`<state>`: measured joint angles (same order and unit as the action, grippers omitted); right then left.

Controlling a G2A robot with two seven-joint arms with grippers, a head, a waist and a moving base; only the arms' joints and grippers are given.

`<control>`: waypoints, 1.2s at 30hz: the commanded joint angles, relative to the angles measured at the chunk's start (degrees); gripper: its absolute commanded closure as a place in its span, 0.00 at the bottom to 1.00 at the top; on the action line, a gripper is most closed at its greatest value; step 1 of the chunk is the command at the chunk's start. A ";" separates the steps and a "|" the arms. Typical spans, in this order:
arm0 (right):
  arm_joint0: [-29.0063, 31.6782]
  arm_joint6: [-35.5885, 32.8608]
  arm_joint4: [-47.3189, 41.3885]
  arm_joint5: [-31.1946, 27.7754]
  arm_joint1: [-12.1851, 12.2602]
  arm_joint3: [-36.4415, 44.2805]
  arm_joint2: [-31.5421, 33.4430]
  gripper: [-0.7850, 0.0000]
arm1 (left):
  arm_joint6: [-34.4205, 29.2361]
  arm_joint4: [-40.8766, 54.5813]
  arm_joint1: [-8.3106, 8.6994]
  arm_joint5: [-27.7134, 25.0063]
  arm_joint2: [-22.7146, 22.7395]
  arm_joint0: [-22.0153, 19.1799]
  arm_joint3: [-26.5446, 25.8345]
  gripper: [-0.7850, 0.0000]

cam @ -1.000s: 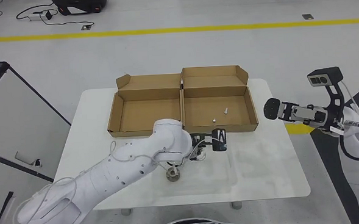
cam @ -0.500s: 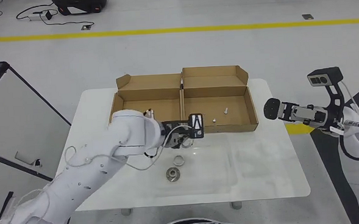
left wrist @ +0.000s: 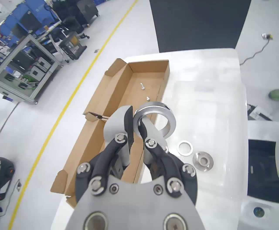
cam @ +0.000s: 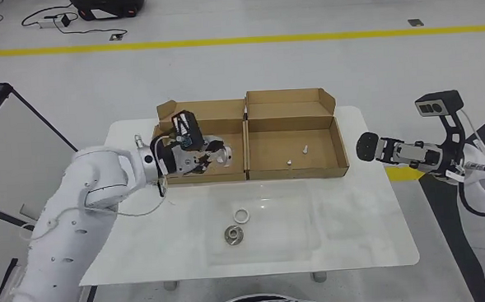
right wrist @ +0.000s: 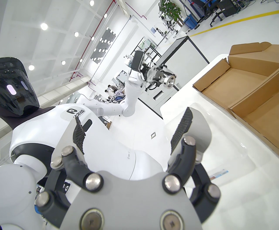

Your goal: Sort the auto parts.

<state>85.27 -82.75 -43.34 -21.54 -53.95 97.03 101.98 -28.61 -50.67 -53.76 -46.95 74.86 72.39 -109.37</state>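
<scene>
Collar ring (left wrist: pixel 171 118): steel, pinched through its wall by left gripper (left wrist: pixel 134 116), one finger inside the bore and one outside, jaws narrow and closed on the metal. Sticks out past the fingertips, bore tilted rather than level.

Position, from top view: over left box (cam: pixel 225 131), on the side nearest the wall shared with right box (cam: pixel 317 159). Held high above the cardboard; well clear of the floor.

Judgement: release depends on keeping the ring on the left-box side of that shared wall; with the tilt, likely to land on edge and roll.

Right gripper (right wrist: pixel 133 128): jaws wide, nothing held, parked off the table's (cam: pixel 354 227) right edge, well apart from the parts.

Unsorted on table: flat washer (cam: pixel 242 215), flanged disc (cam: pixel 233 234) just beside it, both nearer the left arm. Two small screws (cam: pixel 305 148) in right box.
</scene>
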 commanded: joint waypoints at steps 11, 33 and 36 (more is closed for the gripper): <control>0.00 0.00 0.00 0.00 0.00 0.00 0.00 0.00 | 24.67 7.31 0.35 -8.52 9.73 8.43 6.13 1.00; 0.00 0.00 0.00 0.00 0.00 0.00 0.00 0.00 | 62.57 6.89 6.09 -11.05 9.22 14.08 0.08 1.00; 0.00 0.00 0.00 0.00 0.00 0.00 0.00 0.00 | 68.88 3.53 7.48 -11.05 9.37 14.99 0.36 1.00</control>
<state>85.27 -82.75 -43.34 -21.54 -53.95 97.03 101.98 37.22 -45.94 -46.77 -58.00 84.18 87.09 -108.93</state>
